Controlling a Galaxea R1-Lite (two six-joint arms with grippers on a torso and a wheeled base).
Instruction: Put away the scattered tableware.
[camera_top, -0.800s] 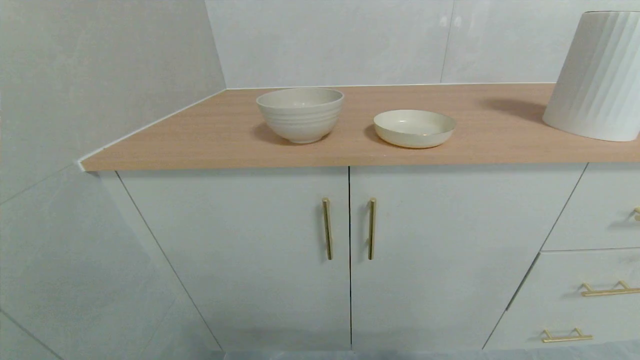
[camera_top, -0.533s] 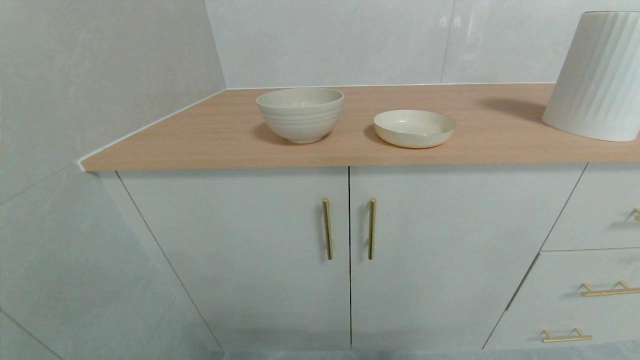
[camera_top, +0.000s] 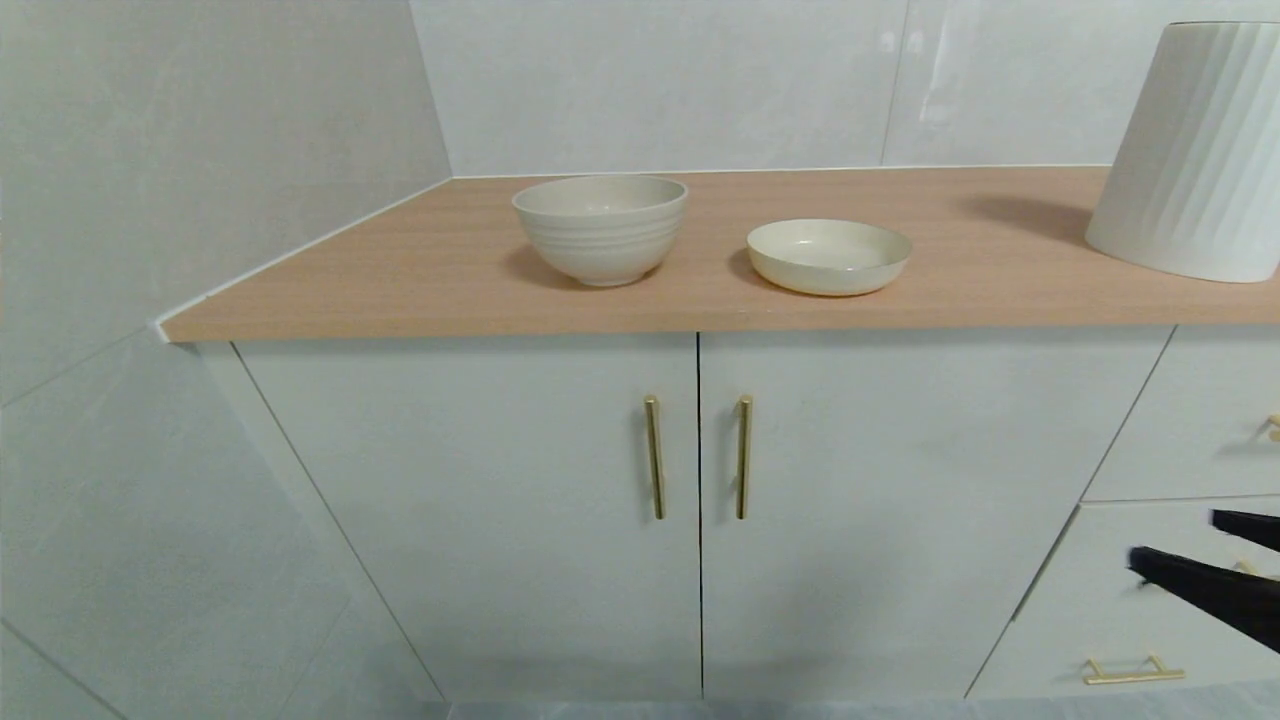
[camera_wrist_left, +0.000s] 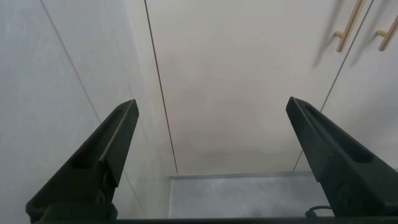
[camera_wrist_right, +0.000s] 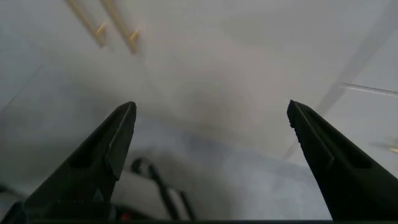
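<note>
While I look down from my head view, bowl (camera_top: 600, 228): upright on the tabletop (camera_top: 400, 280), towards its left corner.
Shallow dish (camera_top: 828, 256): on the tabletop, right of the bowl, apart from it.
Ribbed white vessel (camera_top: 1195, 150): far right of the tabletop.
Cabinet doors (camera_top: 480, 520): shut, gold handles (camera_top: 654, 456) side by side.
Right claw (camera_top: 1172, 539): low, before the drawer fronts (camera_top: 1120, 620), released, empty.
Left wrist view, left claw (camera_wrist_left: 211, 102): released, empty, facing a cabinet door and the floor (camera_wrist_left: 236, 193).
Right wrist view, right claw (camera_wrist_right: 209, 104): spread wide, empty, facing the cabinet front.

Wooden countertop (camera_top: 420, 270) with deep bowl (camera_top: 600, 228), shallow dish (camera_top: 828, 256) and ribbed white container (camera_top: 1195, 150).
</note>
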